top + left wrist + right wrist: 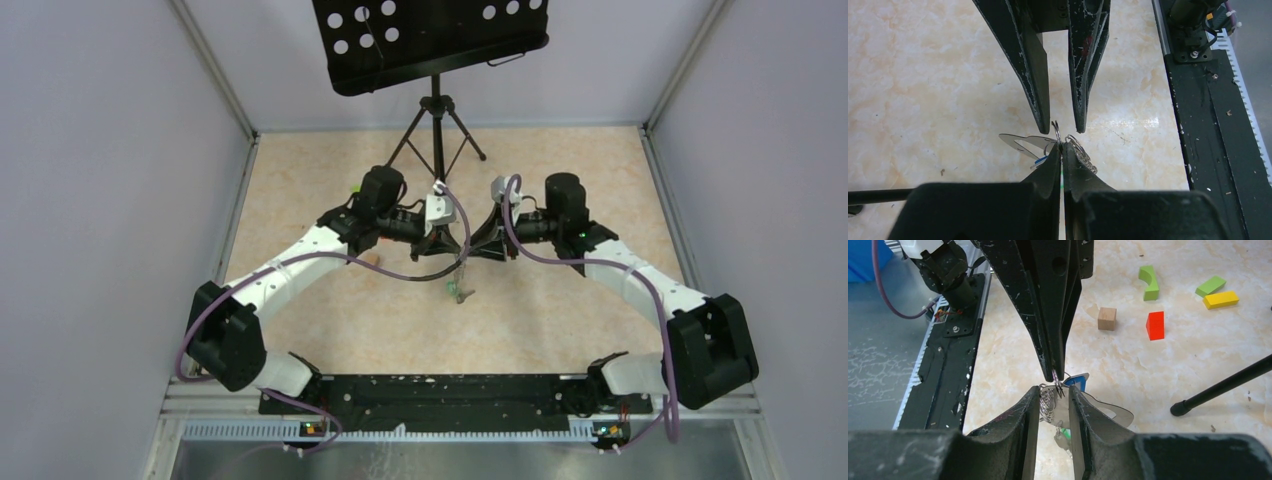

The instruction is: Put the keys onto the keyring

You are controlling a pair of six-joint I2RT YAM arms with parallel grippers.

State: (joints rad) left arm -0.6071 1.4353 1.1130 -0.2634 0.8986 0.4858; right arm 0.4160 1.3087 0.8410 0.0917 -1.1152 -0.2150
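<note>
Metal glints where my left gripper [1062, 150] clamps the keyring [1056, 131] in mid-air, my right gripper [1054, 391] parted around it, the keys [1077, 381] dangling below; whether both are threaded, I cannot tell.

A thin silvery wire keyring [1056, 381] with a short coiled metal chain [1047, 402] hangs in the air, pinched at its top by the closed left end effector [1055, 374]. A small key with a blue plastic tag [1076, 381] sits just beside it. A key with a green plastic tag [1064, 432] dangles lower (mostly hidden).
</note>
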